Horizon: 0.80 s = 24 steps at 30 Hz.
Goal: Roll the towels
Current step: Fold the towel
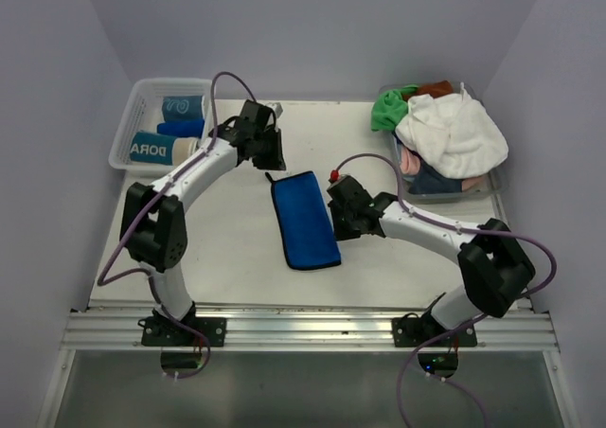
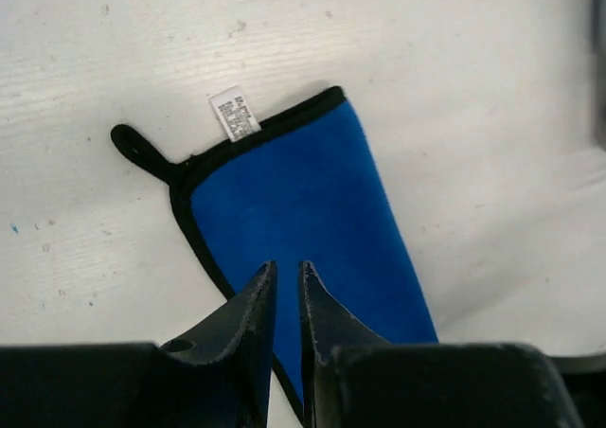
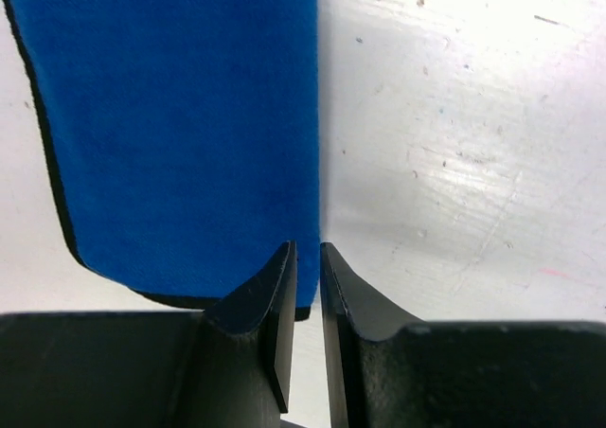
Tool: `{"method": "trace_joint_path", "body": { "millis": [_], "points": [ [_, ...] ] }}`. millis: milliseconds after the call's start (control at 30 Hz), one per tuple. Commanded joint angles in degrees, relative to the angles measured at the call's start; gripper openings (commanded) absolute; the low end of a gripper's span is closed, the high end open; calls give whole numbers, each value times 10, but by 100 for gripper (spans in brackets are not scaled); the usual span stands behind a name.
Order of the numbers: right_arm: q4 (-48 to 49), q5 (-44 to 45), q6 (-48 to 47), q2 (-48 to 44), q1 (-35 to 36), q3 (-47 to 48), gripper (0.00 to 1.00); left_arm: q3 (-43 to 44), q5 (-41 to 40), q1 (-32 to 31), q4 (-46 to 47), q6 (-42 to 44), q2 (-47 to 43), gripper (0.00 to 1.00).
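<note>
A royal blue towel with black trim lies flat on the table, folded into a long strip. My left gripper hovers over its far end, jaws nearly closed and empty. In the left wrist view the gripper is above the towel, which shows a white label and a black loop. My right gripper is at the towel's right edge near the front. In the right wrist view it is nearly closed over the towel's edge, holding nothing.
A clear basket at the back left holds rolled towels: teal, blue, and teal and beige with lettering. A clear bin at the back right holds a pile with white, green and pink towels.
</note>
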Motion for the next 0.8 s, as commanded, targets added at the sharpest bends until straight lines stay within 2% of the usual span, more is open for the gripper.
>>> {"method": "trace_joint_path", "body": {
  "millis": [0, 200, 400, 567, 767],
  "points": [
    [3, -9, -17, 22, -1, 35, 20, -66, 48, -8, 31, -2, -73, 17],
    [19, -36, -24, 65, -1, 82, 20, -183, 83, -25, 83, -38, -103, 13],
    [37, -62, -28, 112, -1, 83, 19, -226, 76, -32, 118, -50, -63, 9],
    [50, -55, -9, 145, -1, 61, 17, -202, 43, -32, 108, -34, -5, 8],
    [57, -71, 7, 136, -1, 56, 16, -105, -21, -30, 42, -9, 42, 7]
  ]
}}
